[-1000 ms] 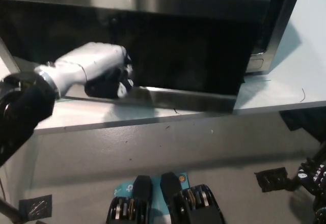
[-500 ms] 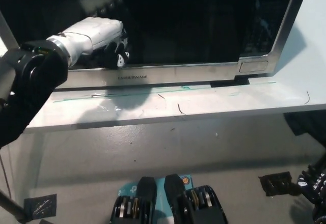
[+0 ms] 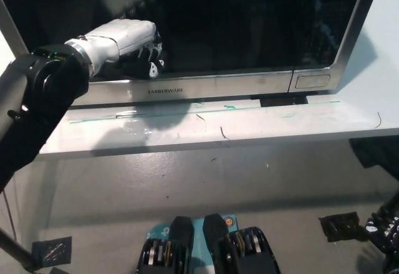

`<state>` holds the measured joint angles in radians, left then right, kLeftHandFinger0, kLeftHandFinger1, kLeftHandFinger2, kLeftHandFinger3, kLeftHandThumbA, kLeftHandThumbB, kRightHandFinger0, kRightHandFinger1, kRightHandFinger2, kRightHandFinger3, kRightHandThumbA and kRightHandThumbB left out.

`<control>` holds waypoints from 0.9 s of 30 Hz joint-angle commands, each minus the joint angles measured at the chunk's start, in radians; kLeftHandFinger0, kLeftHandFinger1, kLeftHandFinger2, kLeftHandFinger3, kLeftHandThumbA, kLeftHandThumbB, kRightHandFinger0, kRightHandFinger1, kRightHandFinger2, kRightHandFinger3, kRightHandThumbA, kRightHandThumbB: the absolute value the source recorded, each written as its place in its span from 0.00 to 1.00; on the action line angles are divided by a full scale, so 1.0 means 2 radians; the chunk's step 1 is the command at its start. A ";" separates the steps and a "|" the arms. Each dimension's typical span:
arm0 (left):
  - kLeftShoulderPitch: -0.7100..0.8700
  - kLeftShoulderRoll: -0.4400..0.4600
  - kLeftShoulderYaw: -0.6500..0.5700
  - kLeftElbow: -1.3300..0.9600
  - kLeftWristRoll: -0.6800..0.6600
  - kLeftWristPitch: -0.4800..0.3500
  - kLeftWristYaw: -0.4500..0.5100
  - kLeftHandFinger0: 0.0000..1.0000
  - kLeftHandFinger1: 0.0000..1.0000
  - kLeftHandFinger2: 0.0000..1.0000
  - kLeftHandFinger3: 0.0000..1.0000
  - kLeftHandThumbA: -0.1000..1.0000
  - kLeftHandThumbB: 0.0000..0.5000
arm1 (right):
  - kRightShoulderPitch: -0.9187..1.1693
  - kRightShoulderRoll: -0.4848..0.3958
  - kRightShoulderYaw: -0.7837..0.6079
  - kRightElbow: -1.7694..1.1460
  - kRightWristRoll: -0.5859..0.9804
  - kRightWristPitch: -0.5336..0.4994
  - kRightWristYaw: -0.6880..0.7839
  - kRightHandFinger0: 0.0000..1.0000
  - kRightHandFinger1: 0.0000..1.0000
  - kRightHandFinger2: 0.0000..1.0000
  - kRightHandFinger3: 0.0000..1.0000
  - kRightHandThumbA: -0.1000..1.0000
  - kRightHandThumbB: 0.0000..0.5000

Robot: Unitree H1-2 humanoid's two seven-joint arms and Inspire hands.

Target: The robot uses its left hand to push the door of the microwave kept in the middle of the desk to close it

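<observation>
The stainless microwave (image 3: pixel 187 90) stands on the white desk (image 3: pixel 249 127), and its dark glass door (image 3: pixel 249 31) lies flush with the front. My white left hand (image 3: pixel 128 40) rests against the left part of the door glass, its fingers loosely bent and holding nothing. Low at the picture's right edge hangs my black right hand (image 3: pixel 385 227), only partly in view below the desk.
The control panel and door button (image 3: pixel 310 81) are at the microwave's right end. The desk's front edge (image 3: pixel 206 143) runs across the middle, with grey floor (image 3: pixel 206 187) below. Dark patches (image 3: pixel 340 227) lie on the floor at the lower right.
The door has swung from half open to flush with the microwave's front, with my left hand following it inward. The camera view also shifted.
</observation>
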<state>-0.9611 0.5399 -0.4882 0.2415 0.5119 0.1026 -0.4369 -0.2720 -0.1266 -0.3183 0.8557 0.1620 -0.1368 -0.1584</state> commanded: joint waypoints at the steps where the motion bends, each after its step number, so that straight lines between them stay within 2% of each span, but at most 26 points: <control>1: -0.018 0.019 0.042 -0.026 0.054 0.041 0.040 0.17 0.21 0.29 0.38 0.01 0.00 | -0.007 -0.004 -0.002 -0.005 0.006 -0.019 -0.002 0.69 0.64 0.70 0.78 0.56 0.00; 4: 0.002 0.016 0.059 -0.062 0.051 0.028 0.041 0.16 0.21 0.30 0.40 0.00 0.02 | -0.010 -0.005 0.000 -0.005 0.005 -0.018 -0.003 0.69 0.64 0.70 0.78 0.57 0.00; 7: 0.027 0.011 0.075 -0.117 0.052 0.043 0.021 0.17 0.20 0.29 0.43 0.01 0.00 | -0.011 -0.005 -0.003 -0.010 0.009 -0.012 -0.002 0.74 0.69 0.75 0.81 0.56 0.00; 8: 0.055 0.011 0.083 -0.159 0.053 0.038 0.021 0.02 0.07 0.18 0.31 0.00 0.00 | -0.011 -0.006 -0.003 -0.009 0.008 -0.015 -0.003 0.73 0.67 0.73 0.80 0.56 0.00; 10: 0.083 0.011 0.094 -0.199 0.049 0.024 0.021 0.05 0.08 0.19 0.29 0.00 0.01 | -0.012 -0.011 0.003 -0.007 0.000 -0.022 -0.001 0.68 0.65 0.71 0.80 0.58 0.00; 12: 0.121 0.010 0.108 -0.243 0.047 0.016 0.024 0.11 0.13 0.23 0.33 0.00 0.01 | -0.012 -0.009 -0.001 -0.009 0.006 -0.018 -0.001 0.69 0.66 0.73 0.81 0.58 0.00; 14: 0.147 0.008 0.121 -0.268 0.049 0.011 0.031 0.14 0.16 0.25 0.36 0.00 0.00 | -0.016 -0.009 -0.002 -0.012 0.007 -0.014 -0.003 0.68 0.66 0.72 0.80 0.57 0.00; 15: 0.164 0.002 0.131 -0.278 0.046 0.011 0.039 0.10 0.12 0.22 0.34 0.00 0.01 | -0.014 -0.010 0.001 -0.018 0.002 -0.010 -0.007 0.68 0.65 0.71 0.79 0.56 0.00; 16: 0.179 -0.003 0.140 -0.286 0.046 0.010 0.047 0.11 0.13 0.24 0.35 0.00 0.02 | -0.017 -0.011 0.002 -0.016 0.001 -0.011 -0.008 0.67 0.65 0.70 0.79 0.56 0.00; 17: 0.199 -0.009 0.152 -0.288 0.034 -0.004 0.061 0.06 0.08 0.18 0.31 0.00 0.01 | -0.017 -0.010 0.000 -0.019 0.006 -0.011 -0.004 0.67 0.64 0.70 0.79 0.56 0.00; 19: 0.255 -0.037 0.189 -0.295 0.004 -0.018 0.100 0.11 0.15 0.24 0.35 0.00 0.03 | -0.023 -0.011 -0.005 -0.019 0.012 -0.006 -0.004 0.67 0.64 0.69 0.77 0.55 0.00; 21: 0.277 -0.053 0.207 -0.296 -0.004 -0.014 0.099 0.14 0.18 0.27 0.39 0.00 0.00 | -0.024 -0.013 -0.002 -0.018 0.008 -0.009 -0.001 0.68 0.65 0.72 0.80 0.57 0.00; 24: 0.327 -0.079 0.232 -0.255 -0.017 -0.058 0.139 0.13 0.18 0.29 0.39 0.00 0.00 | -0.032 -0.016 -0.003 -0.010 0.010 -0.009 -0.002 0.70 0.66 0.74 0.83 0.57 0.00; 25: 0.343 -0.088 0.239 -0.228 -0.020 -0.074 0.156 0.17 0.19 0.28 0.41 0.00 0.00 | -0.033 -0.019 -0.001 -0.012 0.006 -0.003 -0.005 0.67 0.65 0.72 0.82 0.58 0.00; 27: 0.357 -0.102 0.250 -0.193 -0.023 -0.091 0.175 0.16 0.19 0.28 0.42 0.00 0.00 | -0.034 -0.019 -0.003 -0.015 0.007 0.004 -0.009 0.66 0.64 0.71 0.81 0.58 0.00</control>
<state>-0.2710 0.3647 -0.0377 -0.2147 0.5164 0.0509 -0.2507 -0.3075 -0.1364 -0.3179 0.8501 0.1662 -0.1336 -0.1627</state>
